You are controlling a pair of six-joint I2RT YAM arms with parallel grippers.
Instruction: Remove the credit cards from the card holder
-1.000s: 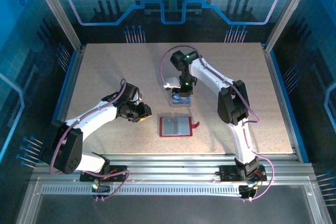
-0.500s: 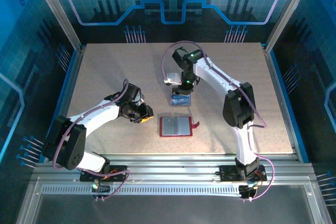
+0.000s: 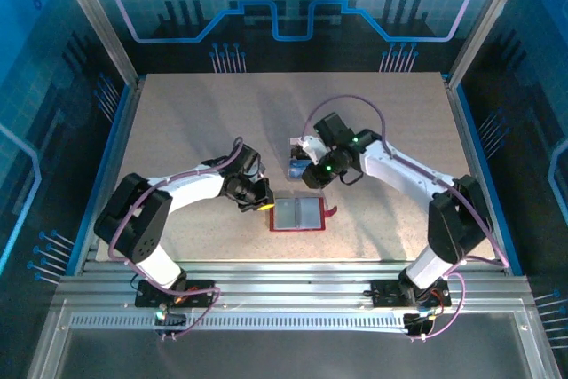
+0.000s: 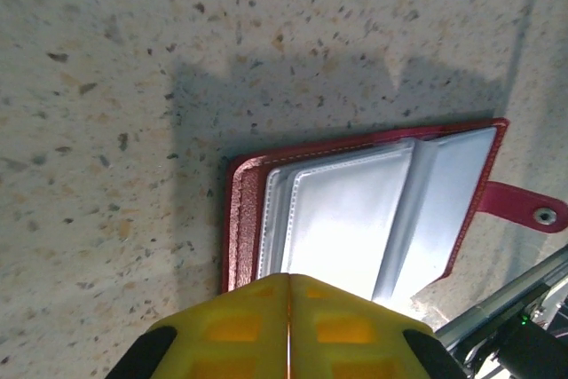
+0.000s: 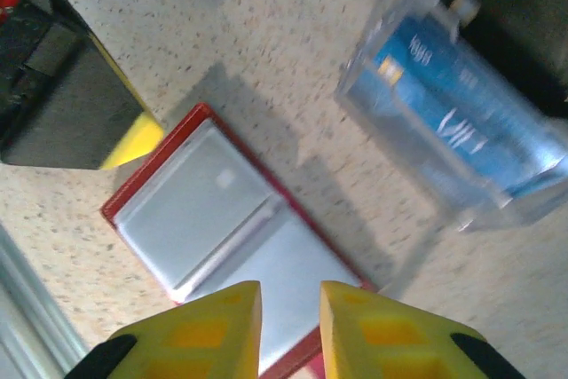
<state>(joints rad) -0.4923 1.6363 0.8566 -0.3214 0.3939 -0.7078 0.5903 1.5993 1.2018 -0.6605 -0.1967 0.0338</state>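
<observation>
Left wrist: left pincer pressed together, card holder just ahead; right pincer slightly spread. Holder probably light, floppy: pin red edge.

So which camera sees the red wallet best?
The left wrist camera: the wallet lies open, close and sharp, with pockets and snap tab clear. The top camera shows the wallet whole but tiny. The right wrist camera shows it blurred and partly cut off.

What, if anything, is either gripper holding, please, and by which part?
Nothing: left gripper shut empty at the card holder's edge, right gripper open above it.
</observation>
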